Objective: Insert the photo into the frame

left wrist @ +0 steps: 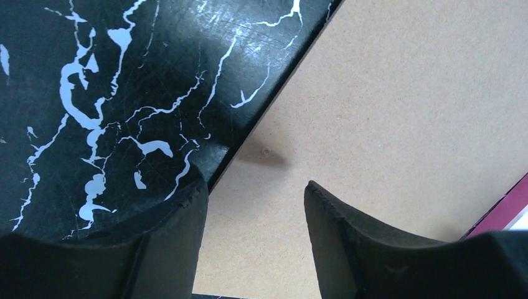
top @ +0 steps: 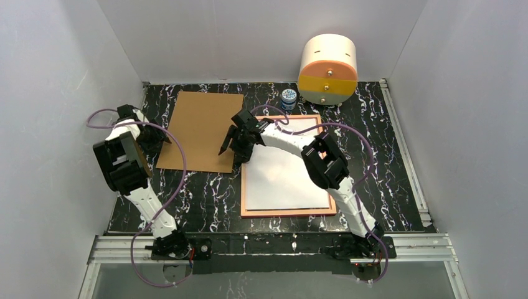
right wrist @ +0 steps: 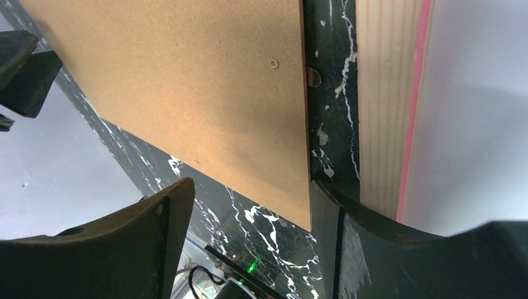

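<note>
- Looking from the top camera, you have the frame (top: 286,212) lying flat on the bench (top: 386,143), right of centre, with its tan back rim up.
- The photo (top: 286,174) lies inside that rim with its white back up, so the print faces the pane. It looks seated, but the right arm hides its far-left corner.
- The backing board (top: 199,131) lies flat to the left of the frame, with a strip of bare bench between them. My guess is that it is parked there to go on after the print.
- Your right pincer (right wrist: 252,187) has its fingers spread wide and holds nothing. It hangs over the strip between the board's right edge and the frame's left rim, placed to reach either.
- Your left pincer (left wrist: 253,187) is also wide open and empty. It sits low, straddling the board's left edge, likely placed to lift or steady it.
- A round drawer unit (top: 328,68) and a small jar (top: 288,98) stand at the far side, beyond the frame.
</note>
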Tool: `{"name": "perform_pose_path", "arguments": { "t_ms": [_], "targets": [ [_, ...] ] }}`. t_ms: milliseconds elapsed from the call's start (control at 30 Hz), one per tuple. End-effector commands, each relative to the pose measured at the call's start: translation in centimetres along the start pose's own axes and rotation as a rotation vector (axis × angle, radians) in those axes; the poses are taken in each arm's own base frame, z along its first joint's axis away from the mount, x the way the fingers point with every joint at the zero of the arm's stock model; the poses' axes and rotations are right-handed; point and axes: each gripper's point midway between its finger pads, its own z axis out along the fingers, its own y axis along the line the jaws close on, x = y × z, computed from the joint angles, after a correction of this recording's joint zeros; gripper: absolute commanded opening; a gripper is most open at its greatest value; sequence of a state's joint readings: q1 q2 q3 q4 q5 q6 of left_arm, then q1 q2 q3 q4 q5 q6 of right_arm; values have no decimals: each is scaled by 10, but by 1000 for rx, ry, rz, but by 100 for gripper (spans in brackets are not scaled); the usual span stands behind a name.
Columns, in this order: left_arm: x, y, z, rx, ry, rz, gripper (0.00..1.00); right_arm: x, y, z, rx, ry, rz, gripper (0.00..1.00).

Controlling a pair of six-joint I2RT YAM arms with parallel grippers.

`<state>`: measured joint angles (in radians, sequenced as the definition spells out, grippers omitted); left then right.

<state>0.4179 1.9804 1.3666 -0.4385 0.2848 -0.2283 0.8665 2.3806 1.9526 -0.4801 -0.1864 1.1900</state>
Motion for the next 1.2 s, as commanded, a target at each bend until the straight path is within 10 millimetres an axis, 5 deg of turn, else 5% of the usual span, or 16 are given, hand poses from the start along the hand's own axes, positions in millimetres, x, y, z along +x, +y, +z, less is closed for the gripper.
{"name": "perform_pose_path", "arguments": {
  "t_ms": [0, 233, 600, 867, 1167],
  "targets": [
    [70, 2, 8, -4, 241, -112, 55, -11, 58, -21, -260, -43, -90, 75],
    [73, 17, 5, -94, 241, -115, 50, -13, 116, -76, -443, -73, -110, 72],
    [77, 6, -2, -69, 217, -201, 46, -14, 132, -111, -498, -131, -167, 68],
    [137, -25, -7, 53, 309, -216, 46, -18, 96, -118, -408, -177, -165, 67],
    [175, -39, -32, 117, 302, -224, 46, -35, 4, -123, -192, -245, -162, 60]
  ]
}}
